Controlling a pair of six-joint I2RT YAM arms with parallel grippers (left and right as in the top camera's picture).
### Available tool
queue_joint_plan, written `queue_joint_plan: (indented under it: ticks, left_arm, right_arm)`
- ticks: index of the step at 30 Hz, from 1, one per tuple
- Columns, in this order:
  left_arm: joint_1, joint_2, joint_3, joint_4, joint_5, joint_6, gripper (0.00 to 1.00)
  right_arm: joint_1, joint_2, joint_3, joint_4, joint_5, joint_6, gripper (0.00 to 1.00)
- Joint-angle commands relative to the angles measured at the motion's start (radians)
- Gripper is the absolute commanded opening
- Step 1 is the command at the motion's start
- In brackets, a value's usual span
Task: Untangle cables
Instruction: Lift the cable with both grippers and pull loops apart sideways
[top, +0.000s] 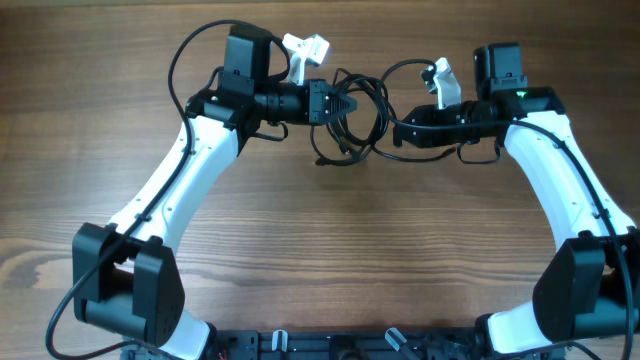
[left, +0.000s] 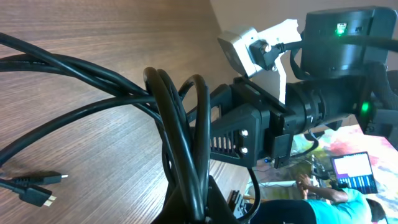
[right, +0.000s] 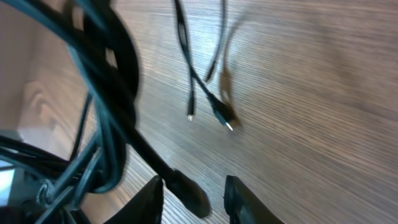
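Near the far edge of the wooden table (top: 320, 250), about midway along it: a tangle of thin black cables (top: 358, 118), looped and lifted off the wood between the two arms. Caught on its left side by the left gripper (top: 343, 103), jaws pressed together on several strands at once. Plain from the left wrist view: loops rising out of the clamped fingers (left: 214, 205) at the bottom, arching over and falling back, with longer strands running off to the left above the wood. Below those strands, hanging in the air from the bundle, two small plug ends (left: 37, 186) side by side.

Reaching into the right side of the tangle, the right gripper (top: 398, 133). Jaws spread, with one thicker black cord end (right: 186, 190) lying in the gap, close against one finger and with clear space to the other. Not visibly pinched, though blurred in the right wrist view. Beyond it above the wood, two thin leads ending in silvery-tipped plugs (right: 227, 119), loose and hanging near each other.

Above each wrist, a white camera mount (top: 308, 48). On the right arm, a small green light (left: 339, 27) lit.
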Motion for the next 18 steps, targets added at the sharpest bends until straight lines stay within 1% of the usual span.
queue_joint_plan:
  ticks: [1,3,5,6,10,18]
  left_arm:
    - [0.002,-0.006,0.005,0.026,0.059,-0.026,0.04]
    - [0.002,-0.006,0.005,0.037,0.059,-0.031,0.04]
    - [0.002,-0.006,0.005,0.04,0.059,-0.031,0.04]
    - [0.002,-0.006,0.005,0.04,0.059,-0.031,0.04]
    - [0.002,-0.006,0.005,0.039,0.059,-0.03,0.04]
    - [0.002,-0.006,0.005,0.039,0.058,-0.03,0.04]
  right_arm:
    - [0.002,0.008,0.004,0.014,-0.13,-0.014,0.2]
    - [0.002,0.008,0.004,0.016,-0.155,-0.014,0.13]
    - [0.002,0.008,0.004,0.019,-0.156,-0.014,0.09]
    - [0.002,0.008,0.004,0.021,-0.156,-0.014,0.05]
    - [0.001,-0.01,0.011,0.04,-0.156,-0.01,0.04]
    - [-0.026,-0.195,0.061,0.064,-0.156,0.038,0.04]
